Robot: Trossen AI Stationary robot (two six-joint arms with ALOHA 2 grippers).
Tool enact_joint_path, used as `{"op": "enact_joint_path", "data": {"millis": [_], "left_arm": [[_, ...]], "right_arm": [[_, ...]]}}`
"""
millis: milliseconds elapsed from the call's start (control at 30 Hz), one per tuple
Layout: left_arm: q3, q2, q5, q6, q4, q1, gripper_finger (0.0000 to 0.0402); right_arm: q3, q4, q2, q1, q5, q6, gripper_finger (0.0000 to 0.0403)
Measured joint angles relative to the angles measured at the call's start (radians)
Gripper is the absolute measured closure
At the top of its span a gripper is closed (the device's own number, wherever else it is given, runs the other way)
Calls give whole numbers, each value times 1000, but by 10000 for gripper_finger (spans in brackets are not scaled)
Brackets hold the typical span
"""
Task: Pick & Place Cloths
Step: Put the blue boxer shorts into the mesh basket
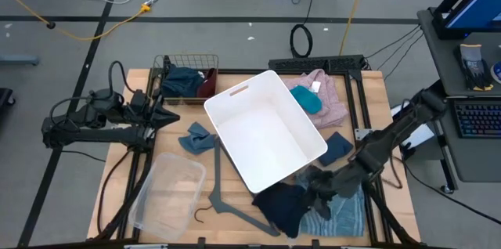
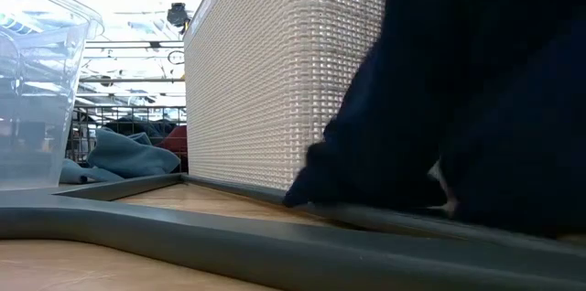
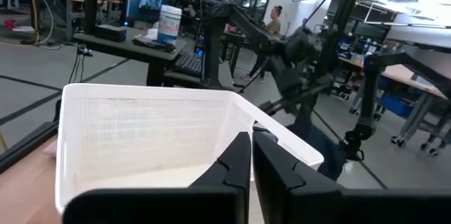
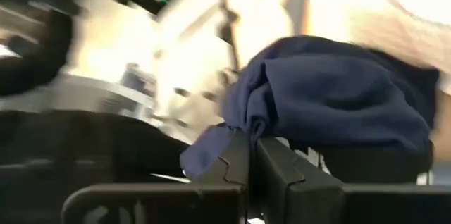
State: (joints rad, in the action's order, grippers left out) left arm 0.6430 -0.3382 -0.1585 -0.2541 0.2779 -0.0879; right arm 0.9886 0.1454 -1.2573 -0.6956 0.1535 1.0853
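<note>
right gripper (image 1: 322, 184), just beside the white bin (image 1: 266, 128), is clenching the navy cloth (image 4: 331, 90); lifting straight up is advisable, to clear the rim.

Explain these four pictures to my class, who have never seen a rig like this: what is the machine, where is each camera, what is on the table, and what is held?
Two dark robot arms work at a wooden table. One camera looks down from above, one sits at table height, and one rides on each wrist. On the table are a white bin, a clear tub, a wire basket, a grey hanger and scattered cloths. The right gripper is shut on a navy cloth near the table's front edge. The left gripper waits, shut and empty.
</note>
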Motion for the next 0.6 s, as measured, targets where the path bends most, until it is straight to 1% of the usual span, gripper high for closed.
{"op": "enact_joint_path", "data": {"millis": [133,233,400,467,600], "left_arm": [[0,-2,-2,-17,-38,0,398],[0,-3,-28,-16,-81,0,399],[0,-3,-59,-16,-153,0,384],[0,-7,-70,-16,-180,0,382],[0,-30,-89,-17,-236,0,388]], "right_arm": [[1,-126,45,0,2,-37,402],[1,-245,66,0,20,-90,402],[25,-431,82,9,86,-260,402],[64,-457,83,15,89,-344,402],[175,-447,83,36,85,-511,402]]}}
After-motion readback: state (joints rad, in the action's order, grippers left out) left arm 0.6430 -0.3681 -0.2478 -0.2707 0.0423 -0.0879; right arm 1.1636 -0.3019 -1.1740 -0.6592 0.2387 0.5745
